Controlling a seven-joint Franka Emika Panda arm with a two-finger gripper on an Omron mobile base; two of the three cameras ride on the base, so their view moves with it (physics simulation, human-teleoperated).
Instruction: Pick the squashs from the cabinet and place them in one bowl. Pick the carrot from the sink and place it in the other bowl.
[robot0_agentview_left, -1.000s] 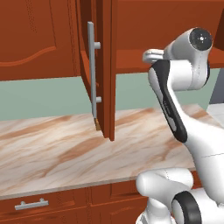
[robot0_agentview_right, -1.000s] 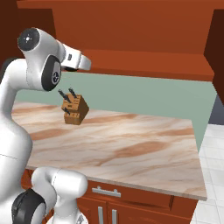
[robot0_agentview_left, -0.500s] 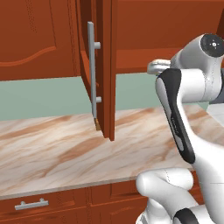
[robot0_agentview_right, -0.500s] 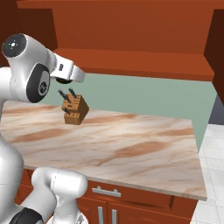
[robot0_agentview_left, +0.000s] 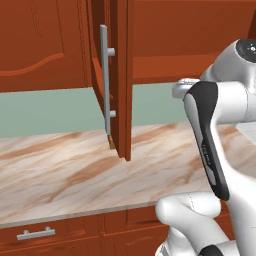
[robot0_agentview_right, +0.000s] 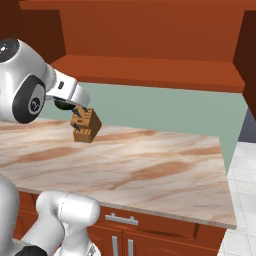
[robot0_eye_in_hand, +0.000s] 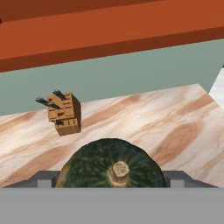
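Hand view | jaws grasping squash (robot0_eye_in_hand: 109, 162) | knife block (robot0_eye_in_hand: 63, 113) well apart | bare counter (robot0_eye_in_hand: 175, 118) beyond

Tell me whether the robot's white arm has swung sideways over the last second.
Yes. In the left base view the white arm has moved right, away from the red-brown cabinet door. In the right base view it has moved left, its end now overlapping the wooden knife block.

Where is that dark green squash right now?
In the hand view, the squash sits between the pincer's fingers, above the marble counter, right of the knife block.
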